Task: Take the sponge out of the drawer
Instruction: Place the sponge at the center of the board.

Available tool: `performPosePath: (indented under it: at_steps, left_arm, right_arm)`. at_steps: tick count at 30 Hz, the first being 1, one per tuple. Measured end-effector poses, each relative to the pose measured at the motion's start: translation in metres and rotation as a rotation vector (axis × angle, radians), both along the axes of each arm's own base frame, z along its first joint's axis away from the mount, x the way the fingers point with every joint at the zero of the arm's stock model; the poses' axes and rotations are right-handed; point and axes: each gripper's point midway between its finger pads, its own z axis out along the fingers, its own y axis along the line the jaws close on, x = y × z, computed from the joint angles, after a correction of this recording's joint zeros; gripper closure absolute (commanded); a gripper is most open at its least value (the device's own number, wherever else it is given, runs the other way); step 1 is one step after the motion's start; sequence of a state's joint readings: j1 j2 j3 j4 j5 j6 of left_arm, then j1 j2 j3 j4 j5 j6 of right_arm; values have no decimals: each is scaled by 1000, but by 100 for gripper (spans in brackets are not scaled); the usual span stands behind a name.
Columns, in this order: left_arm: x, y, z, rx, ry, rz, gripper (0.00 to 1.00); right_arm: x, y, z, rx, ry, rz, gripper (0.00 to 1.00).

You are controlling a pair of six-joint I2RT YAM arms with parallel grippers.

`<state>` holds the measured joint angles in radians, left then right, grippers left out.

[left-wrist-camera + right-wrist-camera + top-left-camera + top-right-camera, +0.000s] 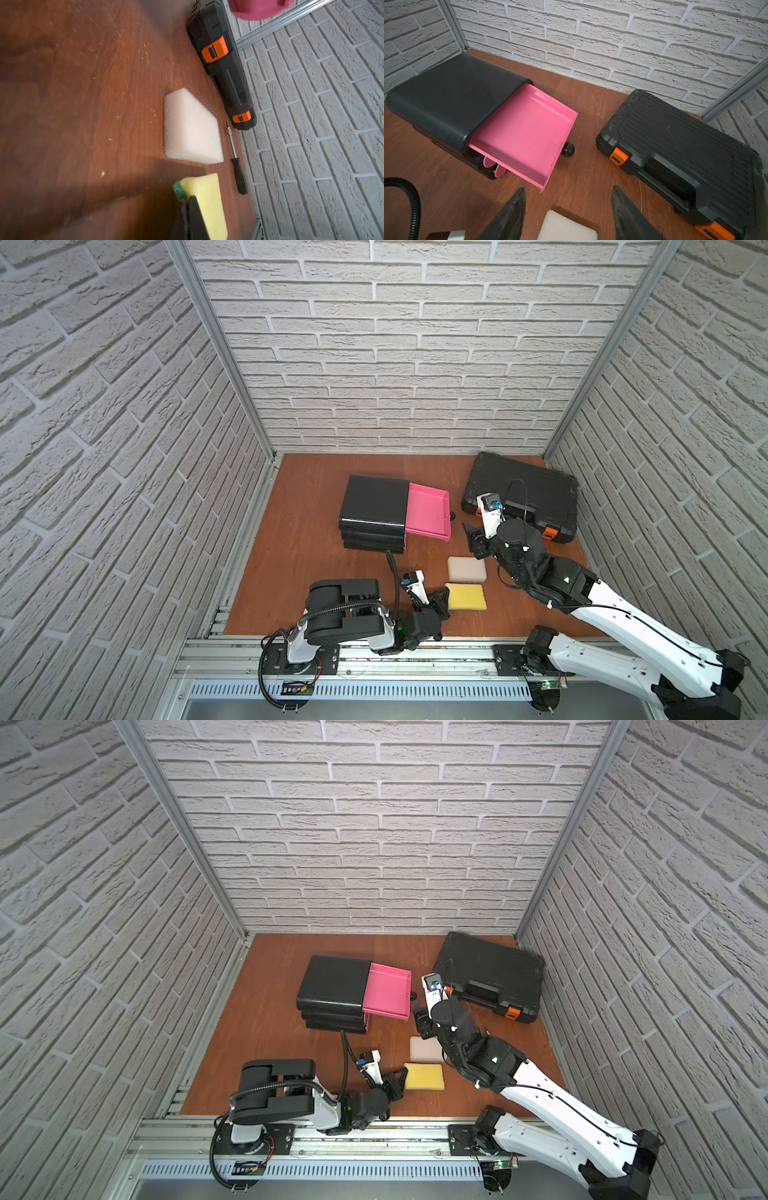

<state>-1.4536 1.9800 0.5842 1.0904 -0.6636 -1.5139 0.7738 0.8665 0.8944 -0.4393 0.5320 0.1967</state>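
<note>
Top views both recorded a wooden tabletop (299, 572) carrying a closed tool case (523, 493) far right and a black cabinet (374, 502) far centre, its pink drawer (428, 510) pulled out rightward. The pale sponge (467, 569) and the yellow sponge (467, 596) lay flat on the tabletop, outside and nearer than the drawer. The right pincer (568, 193) hung released above the pale sponge's far edge. The left pincer (190, 199) was clenched against the yellow sponge's left end.

Nothing legible is showing in any view. The black ribbed plastic tool case with orange latches (685, 133) is carrying faint raised marks on its lid, but they are too small and blurred to read.
</note>
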Motion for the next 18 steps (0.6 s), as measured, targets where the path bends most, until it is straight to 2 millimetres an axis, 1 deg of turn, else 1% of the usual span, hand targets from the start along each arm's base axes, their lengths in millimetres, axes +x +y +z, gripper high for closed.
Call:
performPosePath:
  at_steps: [3,10,18]
  left_arm:
    - [1,-2,-5,20,23,-2,100]
    - [2,-12,-9,33,63,-14,100]
    - [3,-13,-9,21,78,-17,100]
  right_arm:
    - [-2,-3,0,2,-3,-2,35]
    - [-3,-6,4,10,-13,-11,35]
    - [-3,-8,2,4,-8,-16,34]
